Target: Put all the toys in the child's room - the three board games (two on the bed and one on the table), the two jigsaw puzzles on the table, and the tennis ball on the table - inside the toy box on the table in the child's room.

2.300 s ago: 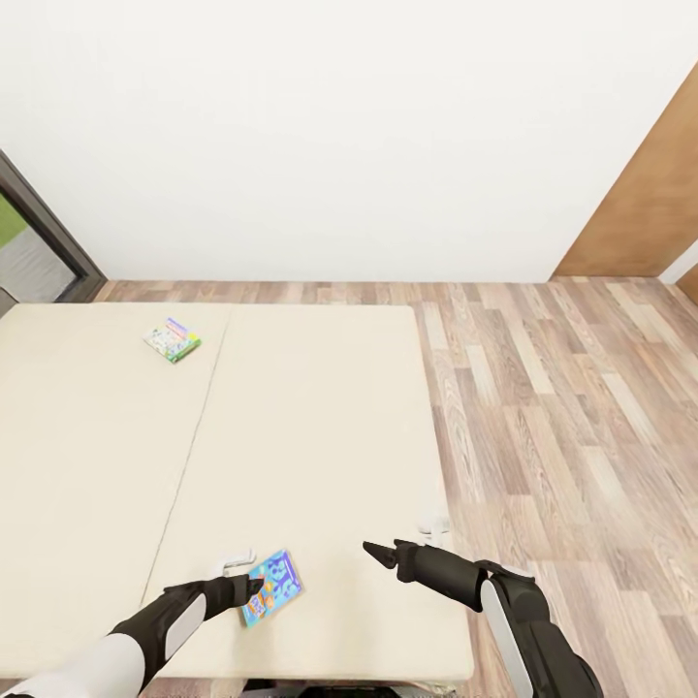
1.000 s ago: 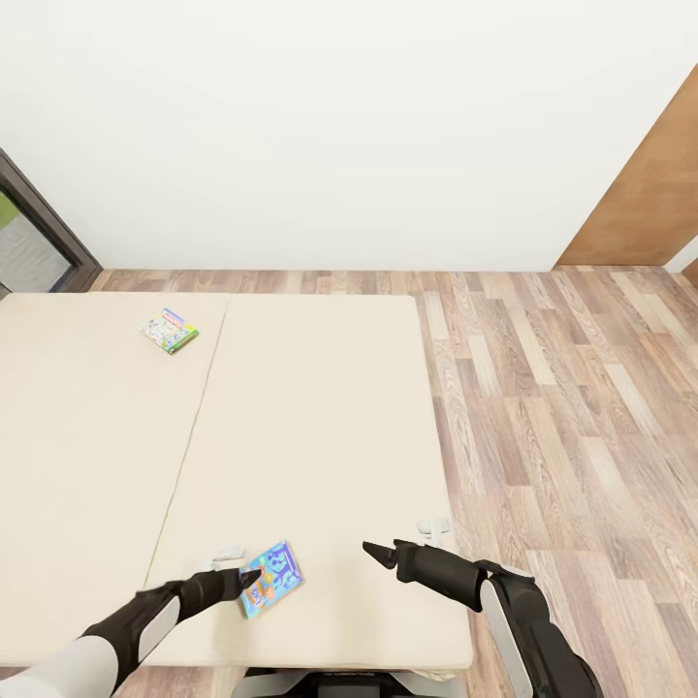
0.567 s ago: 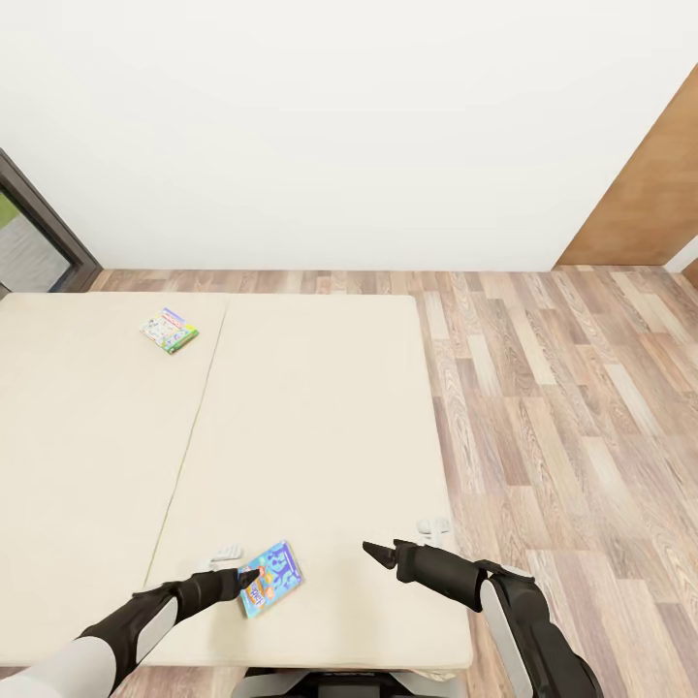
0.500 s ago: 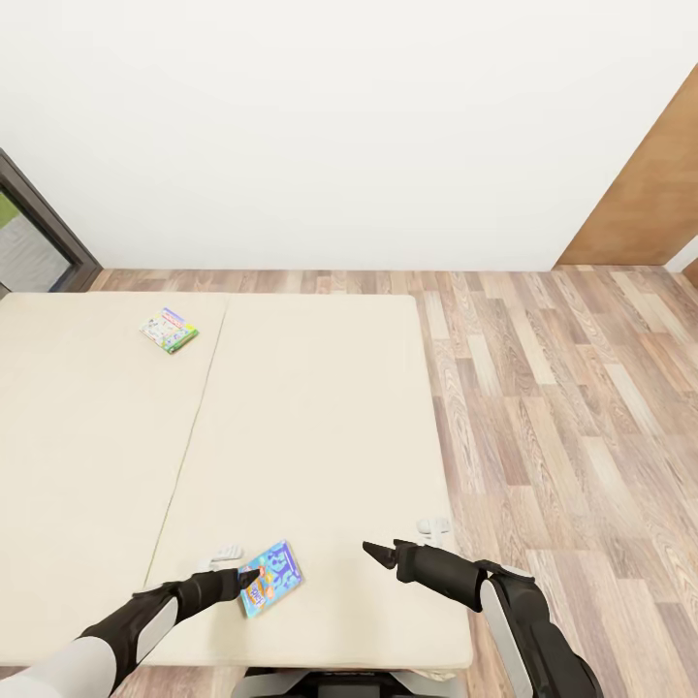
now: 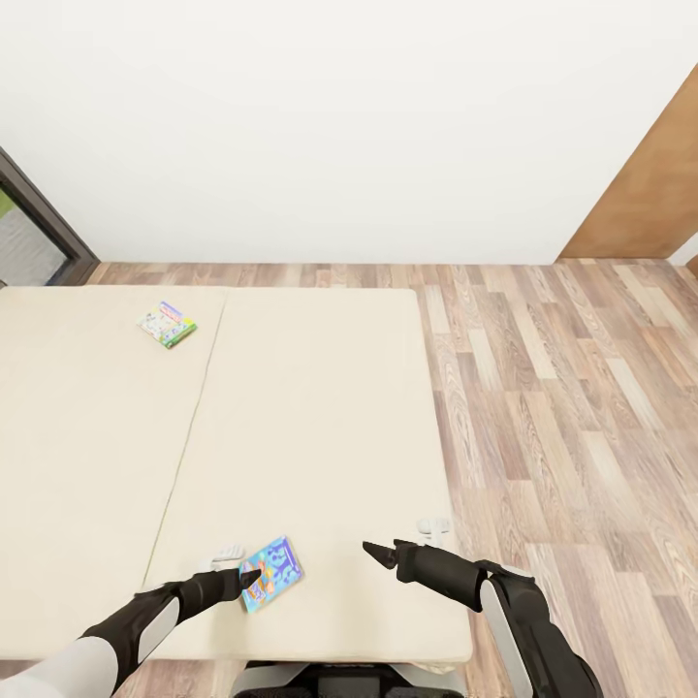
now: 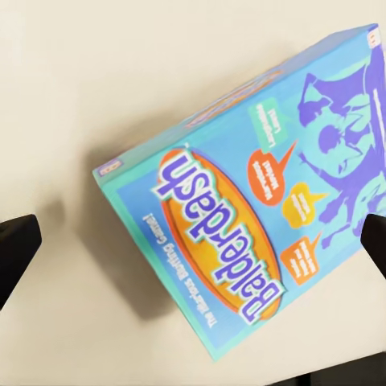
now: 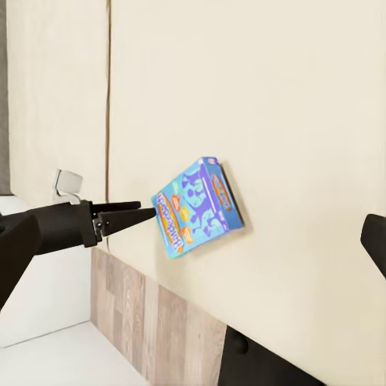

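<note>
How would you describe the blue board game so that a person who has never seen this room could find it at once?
Look at the wide beige bed that lies on the wood-plank floor. Near its near edge, just in front of the left tool, is the blue Balderdash box. Blue with an orange oval logo, it differs from the green-bordered game box, which lies far off, near the bed's far edge.

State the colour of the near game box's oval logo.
Orange oval logo with blue lettering; left wrist view shows it best.

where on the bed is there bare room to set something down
Most of the bed is bare: the wide stretch between the green-bordered game near the far edge and the blue game by the near edge. It is crowded only at that blue game, where the left gripper sits.
</note>
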Robot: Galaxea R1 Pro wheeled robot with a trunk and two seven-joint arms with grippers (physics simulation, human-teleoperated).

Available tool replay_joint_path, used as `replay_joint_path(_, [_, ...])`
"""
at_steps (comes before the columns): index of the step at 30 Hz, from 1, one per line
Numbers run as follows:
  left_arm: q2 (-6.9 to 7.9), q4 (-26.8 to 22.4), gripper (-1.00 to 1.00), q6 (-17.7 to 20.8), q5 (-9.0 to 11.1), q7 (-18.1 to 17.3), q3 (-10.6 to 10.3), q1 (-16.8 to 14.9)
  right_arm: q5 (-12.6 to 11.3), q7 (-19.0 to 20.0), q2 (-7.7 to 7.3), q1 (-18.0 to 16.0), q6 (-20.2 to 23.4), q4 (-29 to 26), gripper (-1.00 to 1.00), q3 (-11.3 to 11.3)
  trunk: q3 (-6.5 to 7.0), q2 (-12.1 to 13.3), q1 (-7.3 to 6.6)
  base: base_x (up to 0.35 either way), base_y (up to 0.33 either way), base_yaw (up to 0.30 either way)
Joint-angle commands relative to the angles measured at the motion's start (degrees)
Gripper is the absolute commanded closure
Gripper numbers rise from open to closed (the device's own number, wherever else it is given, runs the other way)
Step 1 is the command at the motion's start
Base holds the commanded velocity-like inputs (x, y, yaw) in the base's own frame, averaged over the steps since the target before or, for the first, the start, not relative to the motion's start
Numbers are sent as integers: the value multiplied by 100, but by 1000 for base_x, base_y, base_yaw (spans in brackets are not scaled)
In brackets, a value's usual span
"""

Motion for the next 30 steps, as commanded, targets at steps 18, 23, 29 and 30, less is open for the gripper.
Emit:
replay_joint_path(18, [-6, -8, -100, 17, 53, -11, -18, -1, -20, 15, 5, -2, 39, -2, -100, -12, -173, -7, 2, 0, 0, 0])
replay_joint_path(23, [-6, -8, -100, 8, 49, -11, -18, -1, -24, 15, 5, -2, 38, -2, -100, -11, -219, -7, 2, 0, 0, 0])
replay_joint_path(29, [-4, -8, -100, -56, 44, -10, -18, -1, -23, 15, 5, -2, 38, -2, -100, -10, -275, -7, 2, 0, 0, 0])
replay_joint_path(30, [-3, -8, -100, -70, 44, -10, -18, -1, -24, 15, 5, -2, 38, -2, -100, -10, -284, -7, 2, 0, 0, 0])
